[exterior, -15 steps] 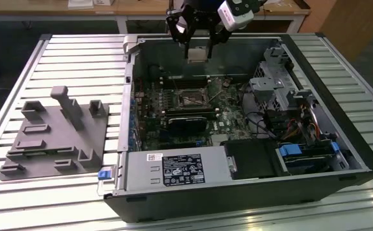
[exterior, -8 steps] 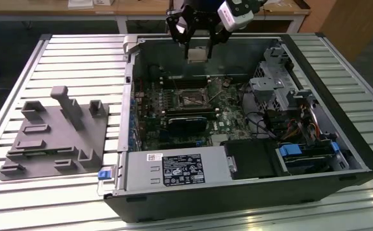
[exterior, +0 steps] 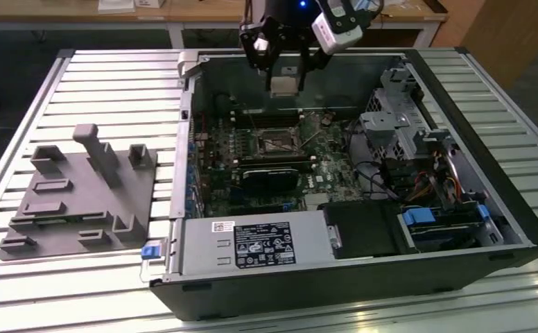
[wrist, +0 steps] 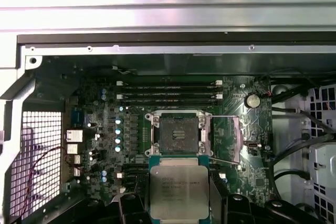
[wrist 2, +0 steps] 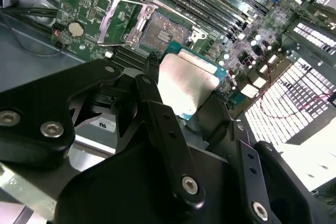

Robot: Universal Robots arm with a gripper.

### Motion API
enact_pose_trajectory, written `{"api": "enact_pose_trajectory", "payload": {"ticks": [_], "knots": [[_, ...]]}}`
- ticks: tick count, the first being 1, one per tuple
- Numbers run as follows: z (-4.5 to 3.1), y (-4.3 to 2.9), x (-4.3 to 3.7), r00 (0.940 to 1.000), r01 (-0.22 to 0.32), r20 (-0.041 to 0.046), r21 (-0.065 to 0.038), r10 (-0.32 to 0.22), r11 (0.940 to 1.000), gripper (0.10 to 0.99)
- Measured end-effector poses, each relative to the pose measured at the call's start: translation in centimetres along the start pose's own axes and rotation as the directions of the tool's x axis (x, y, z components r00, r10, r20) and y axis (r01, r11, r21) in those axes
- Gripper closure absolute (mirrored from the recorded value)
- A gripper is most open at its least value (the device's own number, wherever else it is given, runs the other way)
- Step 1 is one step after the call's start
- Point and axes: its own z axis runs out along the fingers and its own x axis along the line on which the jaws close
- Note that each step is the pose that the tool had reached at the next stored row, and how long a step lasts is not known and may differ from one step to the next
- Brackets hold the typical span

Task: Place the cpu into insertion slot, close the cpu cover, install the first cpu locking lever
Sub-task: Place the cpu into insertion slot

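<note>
Silvery cpu (wrist: 178, 190), green-edged

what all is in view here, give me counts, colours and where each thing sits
table: 1, silver slats, under everything
case: 1, black, open, on the table
fixture: 1, grey, on the table, at the exterior view's left of the case
board: 1, green, inside the case
slot: 1, dark, on the board, empty
cover: 1, silvery, swung open beside the slot
cpu: 1, silvery, held over the board, not yet in the slot
pincer: 1, black, shut on the cpu
</note>
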Motion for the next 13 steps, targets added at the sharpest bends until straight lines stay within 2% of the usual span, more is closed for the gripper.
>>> {"api": "enact_pose_trajectory", "payload": {"ticks": [13], "knots": [[2.34, 0.66, -0.03, 1.0, 0.0, 0.0006, 0.019, 0.0, 0.9998, 0.549]]}}
